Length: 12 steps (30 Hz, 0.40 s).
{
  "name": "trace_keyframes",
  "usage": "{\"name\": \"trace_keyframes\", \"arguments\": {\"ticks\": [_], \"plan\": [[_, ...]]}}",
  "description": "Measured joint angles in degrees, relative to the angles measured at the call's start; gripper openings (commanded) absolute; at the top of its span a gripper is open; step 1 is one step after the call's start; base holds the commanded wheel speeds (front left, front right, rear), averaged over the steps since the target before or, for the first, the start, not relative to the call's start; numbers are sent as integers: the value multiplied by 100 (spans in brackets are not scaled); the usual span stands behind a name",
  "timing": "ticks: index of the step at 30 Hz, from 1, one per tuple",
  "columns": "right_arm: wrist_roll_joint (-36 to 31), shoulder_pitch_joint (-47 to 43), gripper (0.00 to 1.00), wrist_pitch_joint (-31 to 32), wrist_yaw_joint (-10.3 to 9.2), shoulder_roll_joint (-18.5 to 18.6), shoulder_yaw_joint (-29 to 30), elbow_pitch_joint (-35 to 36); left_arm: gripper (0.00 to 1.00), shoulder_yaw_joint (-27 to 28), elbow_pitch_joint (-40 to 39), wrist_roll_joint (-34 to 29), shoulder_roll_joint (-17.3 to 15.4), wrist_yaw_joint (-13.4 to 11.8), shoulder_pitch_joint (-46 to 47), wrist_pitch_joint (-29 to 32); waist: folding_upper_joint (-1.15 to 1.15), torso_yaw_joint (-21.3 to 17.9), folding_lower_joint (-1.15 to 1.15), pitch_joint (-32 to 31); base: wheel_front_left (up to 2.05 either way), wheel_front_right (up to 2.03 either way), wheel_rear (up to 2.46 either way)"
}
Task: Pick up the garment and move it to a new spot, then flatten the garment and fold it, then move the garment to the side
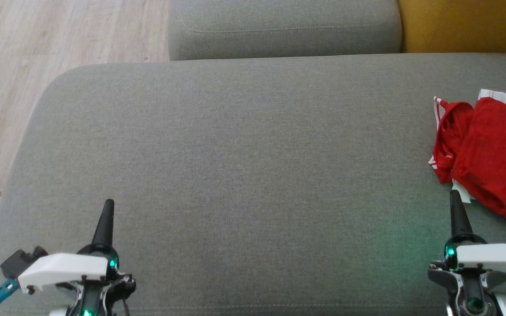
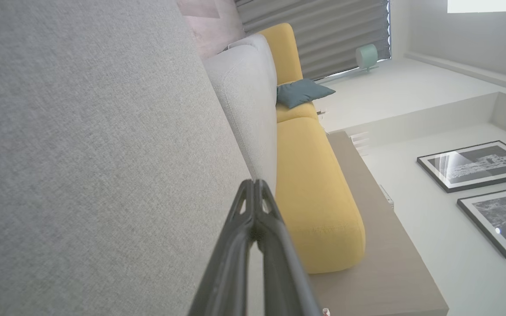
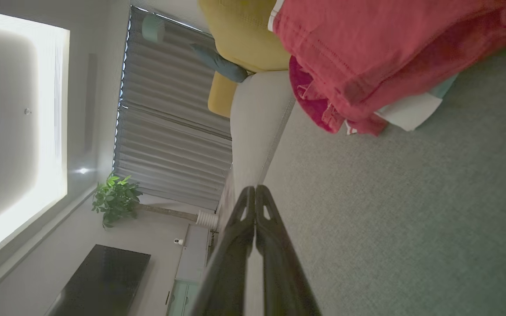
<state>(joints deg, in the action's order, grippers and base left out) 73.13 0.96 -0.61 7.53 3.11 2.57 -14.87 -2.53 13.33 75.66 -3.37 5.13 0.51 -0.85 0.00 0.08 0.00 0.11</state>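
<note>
You'll find the garment [image 1: 490,153] at the right edge of the head view, about halfway up, lying on the grey cushion [image 1: 235,153] and cut off by the frame. It is bright red and bunched into a loose heap, not flat. A broad, smoother panel lies on the right, and a rumpled, darker fold curls beside it on the left. White stripes edge its top and its upper left corner, and a small white piece sticks out at its lower left. In the right wrist view it takes up the upper right of the frame. There you can make out a stitched hem, deeper red folds underneath, and the white piece poking out with a pale green bit next to it.

Your right gripper [image 1: 454,193] sits at the lower right of the head view with its fingers pressed together and nothing between them. Its tip is just beside the garment's lower left corner, and the wrist view shows bare cushion between the two. Your left gripper [image 1: 108,204], at the lower left, is also pressed together and empty, well apart from the garment.
</note>
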Motion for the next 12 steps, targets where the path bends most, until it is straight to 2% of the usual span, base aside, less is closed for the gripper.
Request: {"name": "trace_keyframes", "arguments": {"ticks": [12], "plan": [[677, 98, 0, 174, 0, 1, 116, -33, 0, 165, 86, 597, 1, 79, 107, 185, 0, -3, 0, 2, 0, 0, 0]]}}
